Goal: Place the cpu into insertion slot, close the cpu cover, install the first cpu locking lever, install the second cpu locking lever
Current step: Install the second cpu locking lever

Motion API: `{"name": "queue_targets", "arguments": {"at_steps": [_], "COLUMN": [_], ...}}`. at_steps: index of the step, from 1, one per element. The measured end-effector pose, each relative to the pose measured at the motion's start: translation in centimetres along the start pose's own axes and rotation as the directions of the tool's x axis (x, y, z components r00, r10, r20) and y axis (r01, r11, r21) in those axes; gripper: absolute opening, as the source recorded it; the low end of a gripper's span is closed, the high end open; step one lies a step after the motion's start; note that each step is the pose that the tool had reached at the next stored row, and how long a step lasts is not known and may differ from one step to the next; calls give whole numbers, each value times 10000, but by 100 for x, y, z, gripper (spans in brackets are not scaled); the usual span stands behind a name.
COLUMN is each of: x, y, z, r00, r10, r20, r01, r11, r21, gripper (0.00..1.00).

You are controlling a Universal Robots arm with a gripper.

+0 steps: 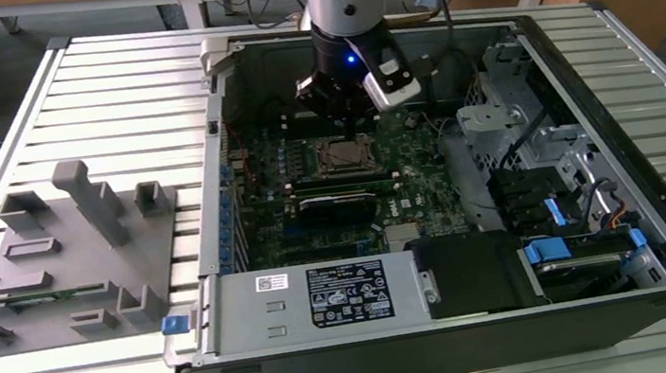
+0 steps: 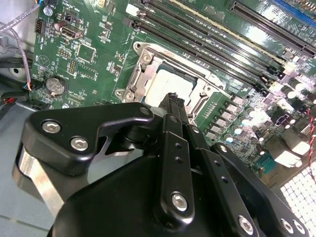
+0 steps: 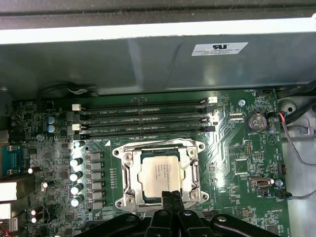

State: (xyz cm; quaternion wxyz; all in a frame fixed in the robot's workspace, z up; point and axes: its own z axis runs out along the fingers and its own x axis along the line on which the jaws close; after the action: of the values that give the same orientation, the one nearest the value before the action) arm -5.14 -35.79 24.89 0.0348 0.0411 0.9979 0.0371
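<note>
My pincer (image 3: 171,196) hangs inside the open computer case (image 1: 651,290), just over the edge of the insertion slot (image 3: 159,176) on the green motherboard (image 3: 237,143). Fingers (image 2: 174,106) pressed together, nothing between them. The cpu (image 3: 159,173) sits flat in the slot, dull metal top showing through the window of the cpu cover (image 3: 193,170), which lies down around it. In the exterior view the slot is just beside the black memory slots (image 1: 335,181). Grey fixture (image 1: 69,262) sits on the tabletop (image 1: 103,72), well apart.
</note>
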Motion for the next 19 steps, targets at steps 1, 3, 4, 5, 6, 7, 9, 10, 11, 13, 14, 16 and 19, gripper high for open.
{"name": "queue_targets", "arguments": {"at_steps": [1, 3, 4, 5, 6, 7, 9, 10, 11, 13, 14, 16, 19], "x": [0, -1, -1, -2, -2, -2, -3, -3, -3, -3, -3, -4, -4], "y": [0, 1, 2, 2, 3, 3, 3, 3, 4, 4, 4, 5, 5], "z": [-4, -13, -19, -26, -32, -33, -33, -40, -46, -46, -49, -58, -62], "r00": [10000, 10000, 10000, 10000, 10000, 10000, 10000, 10000, 10000, 10000, 10000, 10000, 10000], "r10": [0, 0, 0, 0, 0, 0, 0, 0, 0, 0, 0, 0, 0], "r20": [-1, 0, 1, 1, 1, 1, 2, 1, 1, 1, 0, -1, 2], "r01": [0, 0, 0, 0, 0, 0, 0, 0, 0, 0, 0, 0, 0], "r11": [10000, 10000, 10000, 10000, 10000, 10000, 10000, 10000, 10000, 10000, 10000, 10000, 10000], "r21": [2, 1, -1, 0, 0, -2, -4, -1, -1, -1, 1, 2, -3], "gripper": [11, 11, 11, 11, 11, 11, 11, 11, 11, 11, 11, 11, 11]}}
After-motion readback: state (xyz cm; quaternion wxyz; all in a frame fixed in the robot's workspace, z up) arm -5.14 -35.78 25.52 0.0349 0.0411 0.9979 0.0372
